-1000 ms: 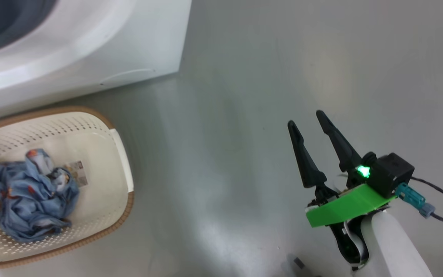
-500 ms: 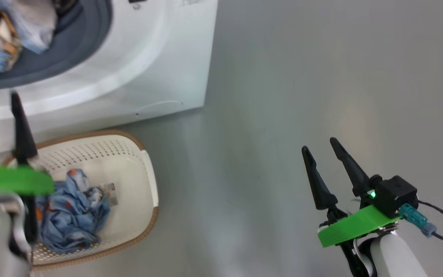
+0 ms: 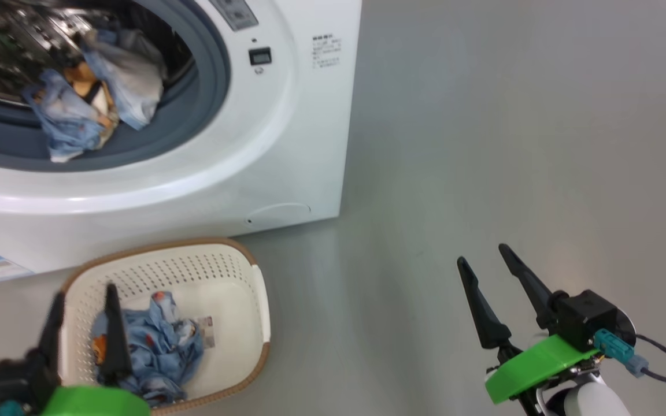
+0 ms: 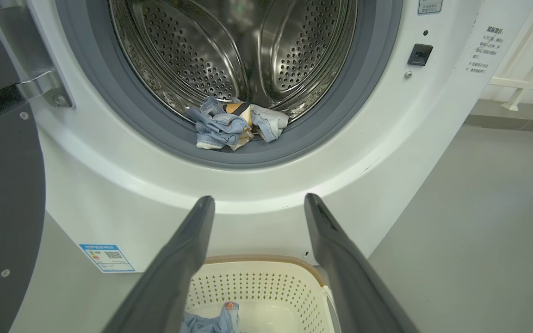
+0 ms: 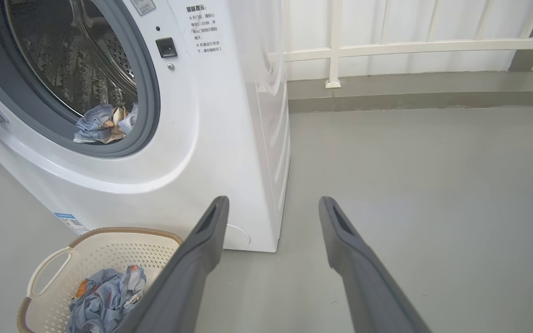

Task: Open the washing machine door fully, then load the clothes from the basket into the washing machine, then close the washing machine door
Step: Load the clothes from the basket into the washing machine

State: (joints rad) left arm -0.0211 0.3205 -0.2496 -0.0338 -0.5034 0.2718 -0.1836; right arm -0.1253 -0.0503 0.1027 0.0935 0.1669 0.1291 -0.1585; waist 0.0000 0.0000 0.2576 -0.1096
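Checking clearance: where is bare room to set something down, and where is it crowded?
Free: grey floor right of the washing machine, ahead of the right gripper; the basket, right side, beside the clothes. Crowded: its left half, by the left gripper.

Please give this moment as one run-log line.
washing machine door: open | drum: some clothes loaded | basket: blue clothes remaining | left claw: open, empty, over basket | right claw: open, empty, over floor

Grey floor (image 3: 483, 144) carries the washing machine (image 3: 287, 150) and, just before it, the basket (image 3: 185, 268)
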